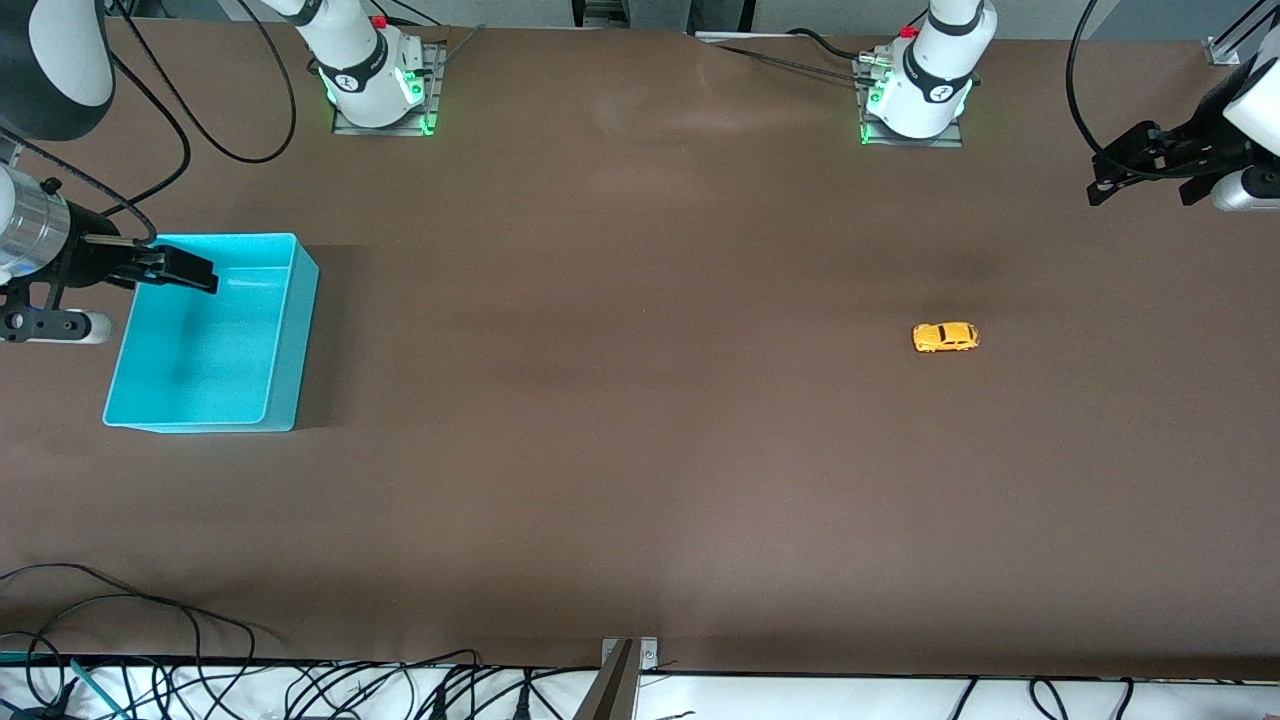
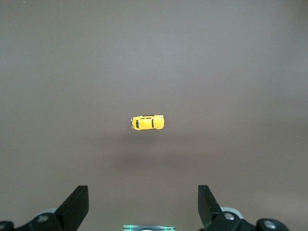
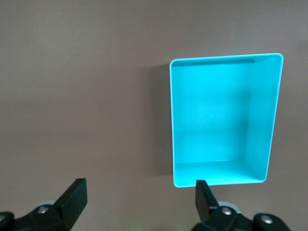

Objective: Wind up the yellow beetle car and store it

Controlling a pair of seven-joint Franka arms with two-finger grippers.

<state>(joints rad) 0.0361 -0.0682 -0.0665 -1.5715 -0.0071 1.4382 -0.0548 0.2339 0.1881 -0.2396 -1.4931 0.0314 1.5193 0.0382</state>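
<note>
The yellow beetle car (image 1: 945, 337) stands on its wheels on the brown table toward the left arm's end; it also shows in the left wrist view (image 2: 147, 122). My left gripper (image 1: 1145, 190) is open and empty, up in the air over bare table at that end, apart from the car; its own view shows it too (image 2: 143, 209). The turquoise bin (image 1: 300, 340) is empty at the right arm's end, and shows in the right wrist view (image 3: 260, 120). My right gripper (image 1: 185, 270) is open and empty, over the bin's rim; its own view shows it too (image 3: 139, 202).
The two arm bases (image 1: 375, 85) (image 1: 920, 95) stand along the table's edge farthest from the front camera. Loose cables (image 1: 300, 690) and a metal bracket (image 1: 625, 660) lie along the nearest edge. Brown tabletop stretches between bin and car.
</note>
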